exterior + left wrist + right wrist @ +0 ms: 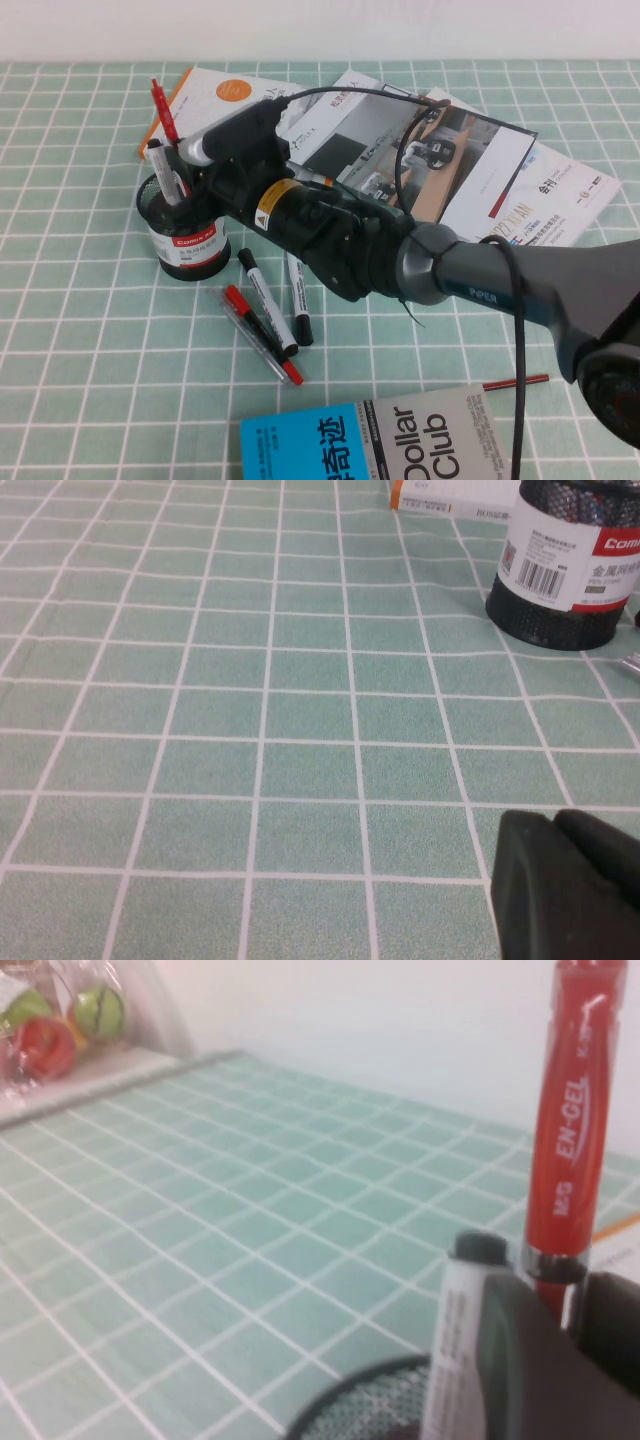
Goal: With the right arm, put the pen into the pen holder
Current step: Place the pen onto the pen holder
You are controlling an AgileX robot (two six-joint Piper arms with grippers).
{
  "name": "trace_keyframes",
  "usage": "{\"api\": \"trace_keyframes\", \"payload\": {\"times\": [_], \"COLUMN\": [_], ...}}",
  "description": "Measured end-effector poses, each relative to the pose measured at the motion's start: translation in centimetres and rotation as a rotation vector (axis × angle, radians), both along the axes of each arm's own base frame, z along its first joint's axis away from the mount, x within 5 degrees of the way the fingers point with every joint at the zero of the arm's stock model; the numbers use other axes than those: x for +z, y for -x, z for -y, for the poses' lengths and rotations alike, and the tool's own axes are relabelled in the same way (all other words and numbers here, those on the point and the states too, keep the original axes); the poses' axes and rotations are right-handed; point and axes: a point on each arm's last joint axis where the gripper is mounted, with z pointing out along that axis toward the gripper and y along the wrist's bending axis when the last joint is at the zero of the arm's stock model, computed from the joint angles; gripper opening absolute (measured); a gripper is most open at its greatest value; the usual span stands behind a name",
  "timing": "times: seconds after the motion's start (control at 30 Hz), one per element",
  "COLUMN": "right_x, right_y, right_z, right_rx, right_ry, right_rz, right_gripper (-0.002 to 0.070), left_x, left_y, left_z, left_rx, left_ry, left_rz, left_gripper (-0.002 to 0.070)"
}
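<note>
**Pen's standing in the cup**

The pen [164,112] stands tilted in the pen holder [185,235] beside a white marker [166,172]. Right gripper [196,172] sits over the rim, clenched on the pen. Left gripper [566,885] is off alone; can't tell its jaws.

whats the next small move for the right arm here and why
Probably open the jaws and let go. The right gripper holds the red pen upright, its lower end already inside the pen holder beside a grey-capped marker. The left gripper sits low over the tablecloth.
</note>
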Motion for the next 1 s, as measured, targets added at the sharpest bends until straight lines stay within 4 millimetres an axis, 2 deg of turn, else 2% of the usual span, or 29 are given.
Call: {"api": "trace_keyframes", "payload": {"times": [0.2, 0.7, 0.8, 1.0], "right_x": [-0.87, -0.94, -0.94, -1.00], "right_y": [-0.48, -0.56, -0.56, -0.56], "right_z": [0.34, 0.42, 0.42, 0.43], "right_rx": [-0.016, -0.018, -0.018, -0.018], "right_ry": [0.033, 0.040, 0.040, 0.046], "right_rz": [-0.029, -0.031, -0.031, -0.034], "right_gripper": [0.0071, 0.0076, 0.0118, 0.0307], "left_x": [0.00, 0.00, 0.00, 0.00], "left_y": [0.00, 0.00, 0.00, 0.00], "left_z": [0.00, 0.00, 0.00, 0.00], "left_rx": [0.000, 0.000, 0.000, 0.000], "left_ry": [0.000, 0.000, 0.000, 0.000], "left_rz": [0.000, 0.000, 0.000, 0.000], "left_gripper": [-0.0006, -0.0006, -0.0006, -0.0006]}}
